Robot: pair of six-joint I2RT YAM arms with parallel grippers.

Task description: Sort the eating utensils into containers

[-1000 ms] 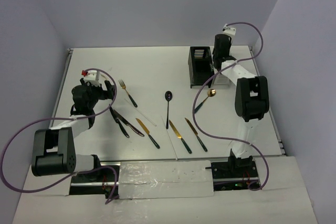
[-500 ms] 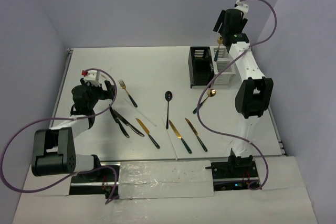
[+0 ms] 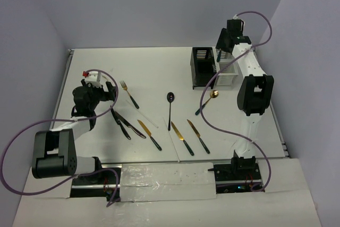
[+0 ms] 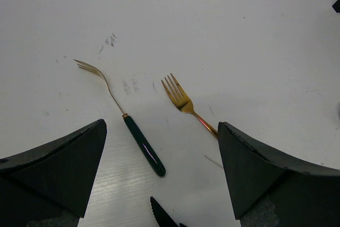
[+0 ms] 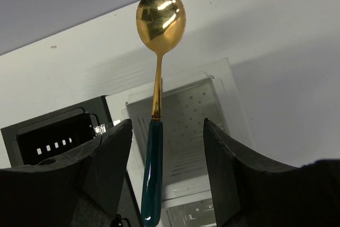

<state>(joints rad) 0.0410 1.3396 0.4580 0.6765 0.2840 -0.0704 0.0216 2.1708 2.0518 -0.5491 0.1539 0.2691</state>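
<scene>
The right gripper (image 5: 167, 122) hangs over the white caddy (image 5: 191, 126) near the far right corner of the counter (image 3: 159, 67), its fingers (image 5: 106, 163) partly spread. A gold spoon (image 5: 159, 19) with a dark green handle stands between them, bowl up, the handle running down across the caddy's opening. A gap shows on each side of the handle, so neither finger touches it where it can be seen. Whether the handle's end rests on the caddy's bottom cannot be told. The black caddy (image 5: 50, 139) is joined to the white one on its left. The left gripper (image 4: 162, 126) hovers near the left edge, spread wide and holding nothing. Below it lie a gold fork (image 4: 125, 118) with a green handle and a second fork (image 4: 180, 99), apart from each other; the second fork's handle passes behind the right finger. A black knife tip (image 4: 159, 211) shows at the bottom of the left wrist view. Toward the near edge lie two black knives (image 3: 126, 125) side by side, three gold knives (image 3: 181, 137) with dark handles, and thin white sticks (image 3: 149, 121). A black spoon (image 3: 170, 104) lies mid-counter. A second gold spoon (image 3: 213, 94) lies in front of the caddies, just beside a purple cable (image 3: 202, 111).
</scene>
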